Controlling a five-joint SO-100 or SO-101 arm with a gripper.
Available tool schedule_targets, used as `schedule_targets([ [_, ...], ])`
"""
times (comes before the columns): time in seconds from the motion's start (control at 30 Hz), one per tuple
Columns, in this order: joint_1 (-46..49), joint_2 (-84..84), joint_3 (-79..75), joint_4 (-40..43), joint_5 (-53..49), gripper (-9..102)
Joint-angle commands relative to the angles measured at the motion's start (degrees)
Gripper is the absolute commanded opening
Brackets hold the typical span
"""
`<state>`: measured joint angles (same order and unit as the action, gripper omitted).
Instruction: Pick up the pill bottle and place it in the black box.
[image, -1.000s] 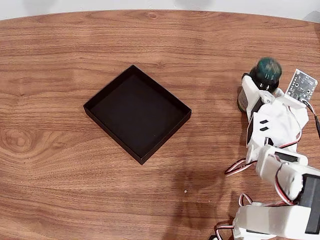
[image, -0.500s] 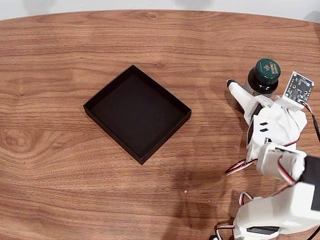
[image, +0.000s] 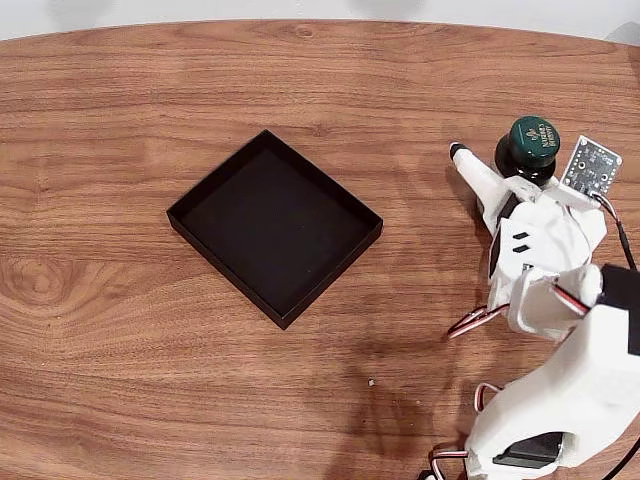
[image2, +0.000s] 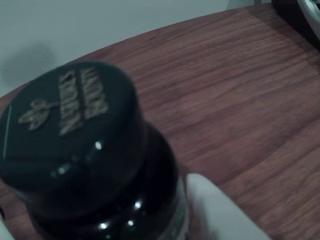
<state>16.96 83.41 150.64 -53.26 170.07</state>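
In the fixed view the pill bottle (image: 527, 150) stands upright at the table's right side, well apart from the empty black box (image: 275, 228). The gripper (image: 495, 165) has its fingers spread — one white finger left of the bottle. The wrist view shows the bottle's cap (image2: 67, 130) close up — nothing grasped yet; lift and placement remain.

The arm (image: 560, 330) was built of glossy white moulded plastic segments, blocky near its base at the lower right of the fixed view. Black servo bodies showed between the shells. Red, white and black cables looped out beside it. One long white finger (image: 478, 172) tapered to a dark tip. A small grey circuit board (image: 588, 165) sat at the wrist.
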Motion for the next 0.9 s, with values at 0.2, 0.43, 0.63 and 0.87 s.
schedule_targets([
  [0.2,-1.1,-0.6,-5.0,-2.5,-0.9,32],
  [0.43,-1.5,1.5,-2.9,-2.5,-1.8,23],
  [0.63,-2.2,4.7,-0.3,-2.9,-1.9,21],
  [0.87,-2.8,7.5,2.3,-3.1,-2.0,20],
])
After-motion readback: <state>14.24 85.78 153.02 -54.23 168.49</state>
